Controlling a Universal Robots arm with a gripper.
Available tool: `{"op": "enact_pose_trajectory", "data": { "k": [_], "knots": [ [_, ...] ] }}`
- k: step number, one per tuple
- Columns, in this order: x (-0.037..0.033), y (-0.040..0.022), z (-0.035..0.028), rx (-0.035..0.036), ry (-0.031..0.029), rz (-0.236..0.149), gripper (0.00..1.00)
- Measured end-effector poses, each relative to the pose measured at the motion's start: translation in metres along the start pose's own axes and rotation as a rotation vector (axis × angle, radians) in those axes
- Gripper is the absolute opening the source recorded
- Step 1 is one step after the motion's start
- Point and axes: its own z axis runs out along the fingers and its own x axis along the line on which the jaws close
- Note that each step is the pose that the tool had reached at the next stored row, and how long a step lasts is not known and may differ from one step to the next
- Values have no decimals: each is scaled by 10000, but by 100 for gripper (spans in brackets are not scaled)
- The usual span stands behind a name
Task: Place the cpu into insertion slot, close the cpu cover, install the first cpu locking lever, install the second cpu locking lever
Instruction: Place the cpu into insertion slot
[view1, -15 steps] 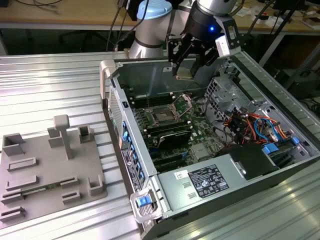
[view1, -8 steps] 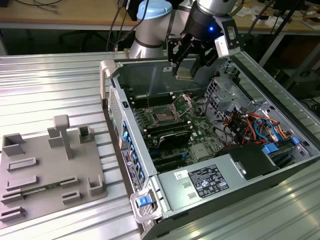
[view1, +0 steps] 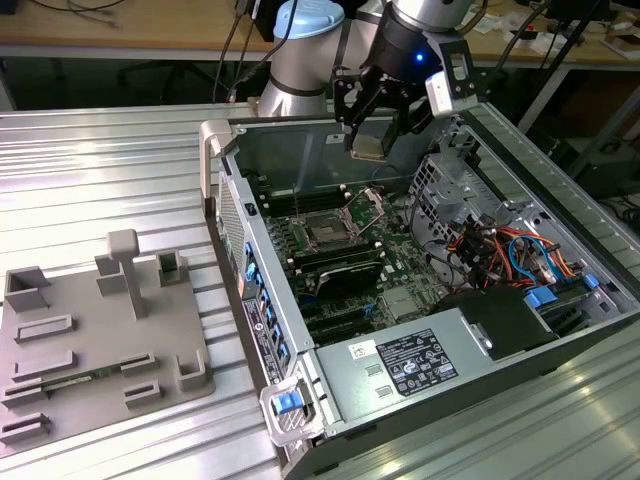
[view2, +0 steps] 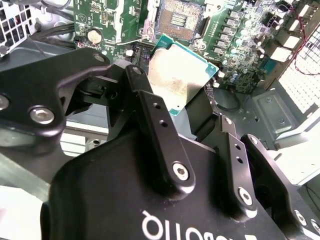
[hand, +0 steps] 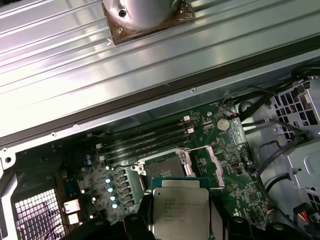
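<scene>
The cpu (hand: 181, 212), a flat square chip with a matt silver-grey top and greenish edge, is cut off at one side in the first wrist view and partly hidden behind a black finger (view2: 150, 107) in the second wrist view. It is clamped between the fingers of the gripper (view1: 371, 132) and held clear above the dark square insertion slot (hand: 162, 167). The thin metal cpu cover (view1: 372, 203) is seen swung up.

Ribbed silver metal table (view1: 100, 170), wooden workbench (view1: 130, 28) along the back, bright glare on ribs
</scene>
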Motion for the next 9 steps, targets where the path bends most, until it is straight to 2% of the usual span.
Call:
{"op": "enact_pose_trajectory", "data": {
  "k": [6,9],
  "knots": [
    [6,-2,2,-4,-29,320,55],
    [6,-2,3,-6,-30,328,55]
  ]
}}
